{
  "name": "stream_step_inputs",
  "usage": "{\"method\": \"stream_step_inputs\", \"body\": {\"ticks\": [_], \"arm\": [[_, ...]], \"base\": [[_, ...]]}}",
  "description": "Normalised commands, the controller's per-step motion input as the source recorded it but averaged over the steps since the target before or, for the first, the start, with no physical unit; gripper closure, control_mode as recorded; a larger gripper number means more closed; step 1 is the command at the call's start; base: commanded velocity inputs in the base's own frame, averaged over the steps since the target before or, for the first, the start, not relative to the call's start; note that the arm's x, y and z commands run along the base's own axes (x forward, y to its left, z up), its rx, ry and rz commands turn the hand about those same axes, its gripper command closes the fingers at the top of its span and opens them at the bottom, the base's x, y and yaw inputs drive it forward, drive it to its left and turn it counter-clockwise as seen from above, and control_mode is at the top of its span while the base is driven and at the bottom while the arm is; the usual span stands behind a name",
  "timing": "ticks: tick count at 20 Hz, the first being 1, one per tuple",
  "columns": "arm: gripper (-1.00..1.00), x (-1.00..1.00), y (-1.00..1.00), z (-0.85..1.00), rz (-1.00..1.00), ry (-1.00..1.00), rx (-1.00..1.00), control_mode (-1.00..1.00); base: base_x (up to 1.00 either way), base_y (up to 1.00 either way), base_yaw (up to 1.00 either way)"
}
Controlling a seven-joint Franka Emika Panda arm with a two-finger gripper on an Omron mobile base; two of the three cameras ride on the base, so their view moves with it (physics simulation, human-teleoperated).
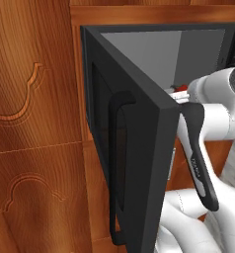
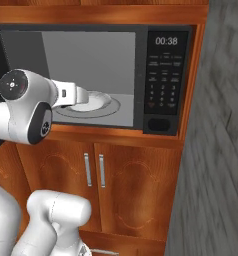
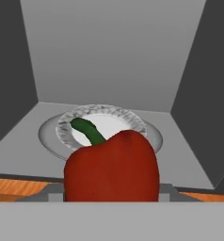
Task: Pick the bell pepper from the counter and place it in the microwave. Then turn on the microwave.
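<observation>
The red bell pepper (image 3: 111, 169) with its green stem fills the lower middle of the hand view, and my gripper (image 3: 111, 190) is shut on it. It hangs at the mouth of the open microwave (image 2: 163, 75), just in front of the glass turntable (image 3: 104, 120) on the grey floor. A sliver of the pepper (image 1: 180, 89) shows past the door edge in the left base view. In the right base view my hand (image 2: 73, 95) reaches into the cavity from the left. The counter is out of view.
The microwave door (image 1: 139, 123) stands swung wide open to the left, its bar handle (image 1: 114, 163) facing me. Wooden cabinets (image 2: 98, 170) with two metal pulls sit under the microwave. A keypad and a lit clock are on its right side.
</observation>
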Motion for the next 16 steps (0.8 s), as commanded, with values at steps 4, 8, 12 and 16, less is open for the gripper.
{"method": "stream_step_inputs", "body": {"ticks": [4,8,12,16], "arm": [[1.00,0.13,0.10,-0.10,0.00,0.00,0.00,-1.00],[1.00,0.13,0.06,-0.03,0.00,0.00,0.00,-1.00],[1.00,0.16,0.05,-0.02,0.00,0.00,0.00,-1.00],[1.00,0.18,0.01,0.00,0.00,0.00,0.00,-1.00]], "base": [[0.00,0.00,0.00],[0.00,0.00,0.00],[0.00,0.00,0.00],[0.00,0.00,0.00]]}}
